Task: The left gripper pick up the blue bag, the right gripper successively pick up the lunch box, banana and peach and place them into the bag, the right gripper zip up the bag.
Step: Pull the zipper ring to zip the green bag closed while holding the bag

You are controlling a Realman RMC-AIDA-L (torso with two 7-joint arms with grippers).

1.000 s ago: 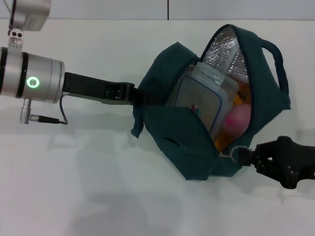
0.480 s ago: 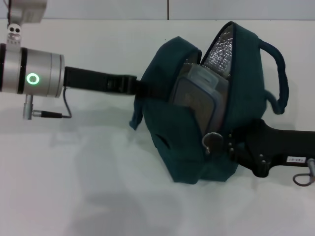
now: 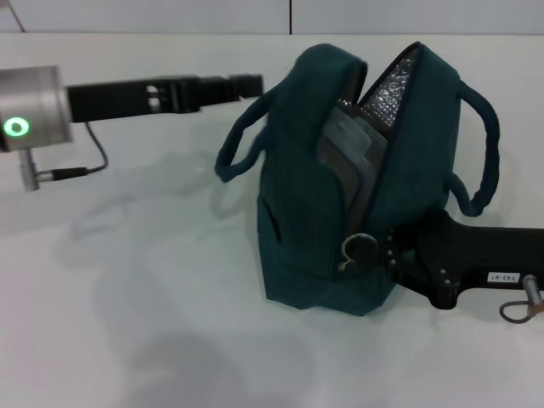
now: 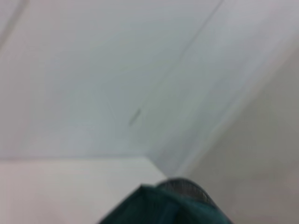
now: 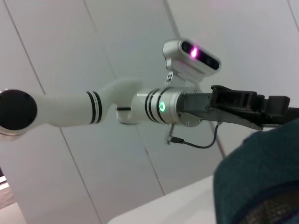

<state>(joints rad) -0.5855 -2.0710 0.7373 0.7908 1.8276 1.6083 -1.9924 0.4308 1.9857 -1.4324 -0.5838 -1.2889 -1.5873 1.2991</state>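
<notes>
Since the earlier frames, the blue bag (image 3: 340, 212) has risen upright and narrowed its mouth on the white table (image 3: 127, 340). At 9 o'clock, the left gripper (image 3: 246, 85) opens beside a handle. At 4 o'clock, the right gripper (image 3: 378, 253) clamps the zipper pull (image 3: 357, 249). The lunch box (image 3: 350, 144) stays inside. Pale wall panels (image 5: 93, 46) stand behind.

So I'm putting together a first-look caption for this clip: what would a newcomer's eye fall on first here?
First, the blue bag standing mid-table, its top gaping to show foil lining and the lunch box wedged inside. Next, the right gripper low at the bag's near end, by the silver ring zipper pull. Then the left gripper reaching across from the left toward the bag's handle, a green light glowing on its wrist.
</notes>
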